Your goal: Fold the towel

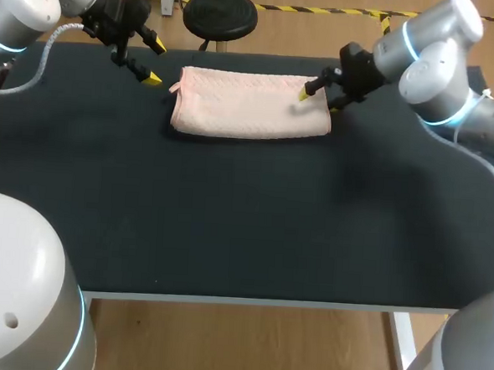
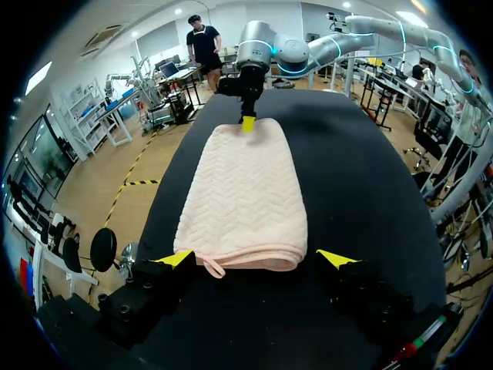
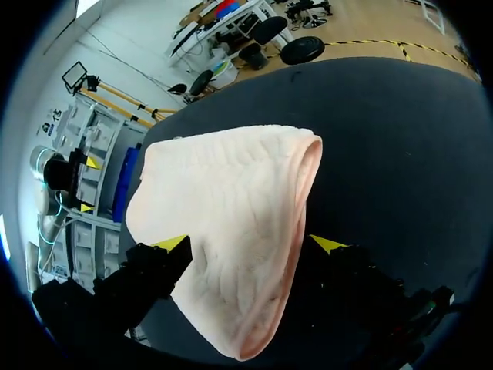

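Black desk (image 1: pixel 244 227) fills most of the head view. A pink towel (image 1: pixel 250 105) lies flat on the desk, close to its far edge. The towel is folded into a long shape, with a soft round fold along one long side.

The left fingers (image 1: pixel 154 79) are just beside the left short end of the towel. They are wide apart and hold nothing. In the left wrist view, the two yellow tips of the left fingers (image 2: pixel 176 258) stand one on each side of that short end of the towel (image 2: pixel 246 193). The end of the towel sits in the gap between them, a little ahead. A small loop (image 2: pixel 214 270) sticks out from that end. I cannot tell if the tips touch the cloth.

The right fingers (image 1: pixel 304 94) are at the other short end of the towel, and one yellow tip is over the cloth. In the right wrist view, the right fingers (image 3: pixel 171 243) are wide apart too, and the towel (image 3: pixel 231 223) lies under the gap between them. They hold nothing. From the left wrist view, the right fingers (image 2: pixel 248 123) point down at the far end of the towel.
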Controlling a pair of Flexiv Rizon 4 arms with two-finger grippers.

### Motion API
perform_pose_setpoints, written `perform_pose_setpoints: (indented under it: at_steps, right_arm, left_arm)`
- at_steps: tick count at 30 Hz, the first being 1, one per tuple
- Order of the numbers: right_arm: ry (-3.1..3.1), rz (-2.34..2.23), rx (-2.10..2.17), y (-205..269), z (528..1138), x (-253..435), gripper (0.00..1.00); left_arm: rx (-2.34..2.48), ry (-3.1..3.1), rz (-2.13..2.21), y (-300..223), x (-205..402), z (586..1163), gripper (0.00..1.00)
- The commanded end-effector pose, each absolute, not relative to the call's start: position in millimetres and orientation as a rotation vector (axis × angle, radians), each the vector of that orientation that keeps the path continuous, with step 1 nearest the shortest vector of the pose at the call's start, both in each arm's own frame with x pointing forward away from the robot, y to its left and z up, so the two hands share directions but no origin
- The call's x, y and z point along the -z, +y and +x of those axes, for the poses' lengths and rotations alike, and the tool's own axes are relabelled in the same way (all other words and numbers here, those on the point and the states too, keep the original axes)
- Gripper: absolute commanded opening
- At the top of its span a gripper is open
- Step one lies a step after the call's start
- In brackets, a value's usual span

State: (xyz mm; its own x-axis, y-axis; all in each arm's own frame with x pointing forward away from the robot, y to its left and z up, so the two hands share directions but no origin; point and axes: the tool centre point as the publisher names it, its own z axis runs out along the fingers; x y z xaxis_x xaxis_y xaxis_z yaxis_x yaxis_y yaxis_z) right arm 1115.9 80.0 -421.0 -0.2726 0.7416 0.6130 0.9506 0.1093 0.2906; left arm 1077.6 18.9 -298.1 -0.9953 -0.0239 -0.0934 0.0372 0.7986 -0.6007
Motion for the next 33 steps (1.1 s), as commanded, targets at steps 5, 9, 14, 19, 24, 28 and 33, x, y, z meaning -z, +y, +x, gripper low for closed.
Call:
perform_pose_setpoints:
  at_steps: [5,9,14,19,24,28,33]
  right_arm:
    - [-2.073,-1.639,0.938,91,1120,429,1.00]
    - [-2.071,-1.624,0.944,98,1121,430,1.00]
    - [-2.076,-1.605,0.945,108,1122,431,0.50]
    - [-2.118,-1.605,0.917,116,1125,431,0.00]
    - [-2.197,-1.682,0.868,117,1126,422,0.00]
    - [-2.259,-1.752,0.826,121,1128,409,0.00]
    - [-2.318,-1.806,0.789,136,1132,390,0.00]
  left_arm:
    - [0.970,2.884,0.012,19,299,1077,1.00]
    - [0.970,2.884,0.012,19,299,1077,1.00]
    - [0.970,2.884,0.012,19,299,1077,1.00]
    - [0.970,2.884,0.012,19,299,1077,1.00]
    - [0.970,2.884,0.012,19,299,1077,1.00]
    - [0.970,2.884,0.012,19,299,1077,1.00]
    - [0.970,2.884,0.012,19,299,1077,1.00]
